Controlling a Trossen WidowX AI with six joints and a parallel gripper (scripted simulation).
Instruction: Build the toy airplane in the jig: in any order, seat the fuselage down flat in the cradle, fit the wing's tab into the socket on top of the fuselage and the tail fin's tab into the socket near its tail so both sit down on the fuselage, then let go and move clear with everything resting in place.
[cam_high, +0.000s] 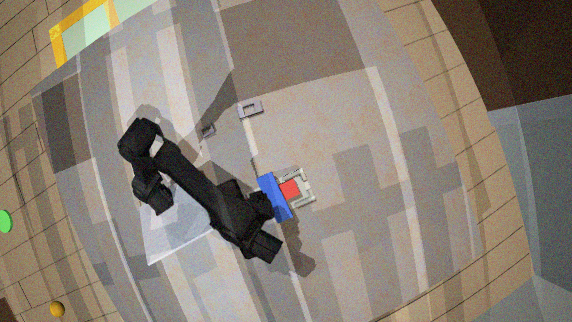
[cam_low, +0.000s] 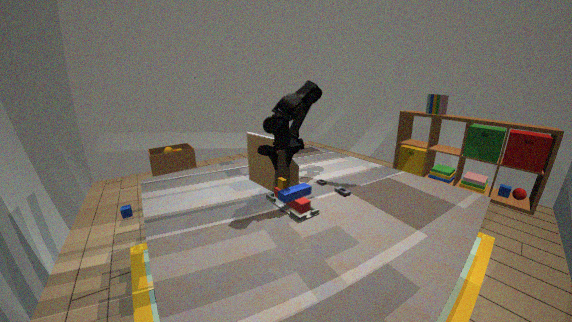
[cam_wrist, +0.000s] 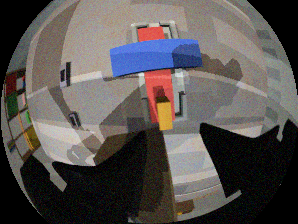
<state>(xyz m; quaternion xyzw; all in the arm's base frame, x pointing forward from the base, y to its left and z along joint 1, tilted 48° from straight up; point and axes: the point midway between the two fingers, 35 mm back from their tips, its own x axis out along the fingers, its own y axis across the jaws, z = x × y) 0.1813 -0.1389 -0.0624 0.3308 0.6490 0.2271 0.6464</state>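
The red fuselage (cam_high: 289, 189) (cam_low: 301, 204) (cam_wrist: 159, 80) lies lengthwise in the pale grey jig (cam_low: 306, 216). The blue wing (cam_high: 275, 196) (cam_low: 296, 192) (cam_wrist: 150, 59) lies across the top of the fuselage; its tab and socket are hidden beneath it. The yellow tail fin (cam_low: 282, 183) (cam_wrist: 165, 117) stands upright at the tail end of the fuselage; whether its tab is fully down cannot be told. My gripper (cam_wrist: 174, 131) is open, its black fingers apart to either side of the fin and back from it in the wrist view, touching nothing that I can see. In the top view the arm hides the fin.
Two small grey holders, a larger one (cam_high: 250, 108) (cam_low: 343, 191) and a smaller one (cam_high: 208, 131) (cam_low: 321, 182), stand to one side of the jig. An upright tan panel (cam_low: 260, 160) stands behind the jig, near the arm.
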